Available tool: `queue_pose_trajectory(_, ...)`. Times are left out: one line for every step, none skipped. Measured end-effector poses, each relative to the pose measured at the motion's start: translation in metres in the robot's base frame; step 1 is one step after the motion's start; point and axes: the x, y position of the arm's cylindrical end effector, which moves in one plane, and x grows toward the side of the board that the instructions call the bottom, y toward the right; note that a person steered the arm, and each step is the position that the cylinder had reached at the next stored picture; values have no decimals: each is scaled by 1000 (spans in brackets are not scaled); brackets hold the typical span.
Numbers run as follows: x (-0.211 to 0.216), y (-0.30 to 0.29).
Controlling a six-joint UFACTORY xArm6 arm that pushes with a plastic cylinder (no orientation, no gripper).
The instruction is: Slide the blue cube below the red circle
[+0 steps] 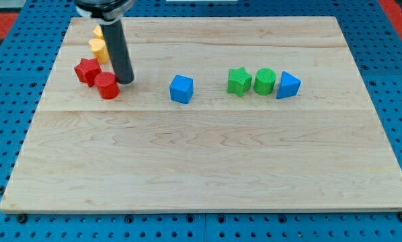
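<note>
The blue cube point(181, 89) sits on the wooden board, left of centre in the upper half. The red circle point(107, 86) is a short red cylinder well to the cube's left. My tip point(126, 81) stands just right of the red circle, touching or nearly touching it, and far left of the blue cube. The dark rod rises from the tip toward the view's top.
A red star point(87, 70) lies up-left of the red circle. Two yellow blocks point(97, 46) stand behind the rod, partly hidden. A green star point(238, 81), a green cylinder point(264, 81) and a blue triangular block point(288, 85) form a row at right.
</note>
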Motion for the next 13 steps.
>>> queue_pose_trajectory(6,-24)
queue_pose_trajectory(7,-2)
queue_pose_trajectory(7,4)
queue_pose_trajectory(2,61)
queue_pose_trajectory(1,93)
queue_pose_trajectory(-10,120)
queue_pose_trajectory(-13,142)
queue_pose_trajectory(13,149)
queue_pose_trajectory(52,140)
queue_pose_trajectory(60,157)
queue_pose_trajectory(75,102)
queue_pose_trajectory(70,51)
queue_pose_trajectory(76,8)
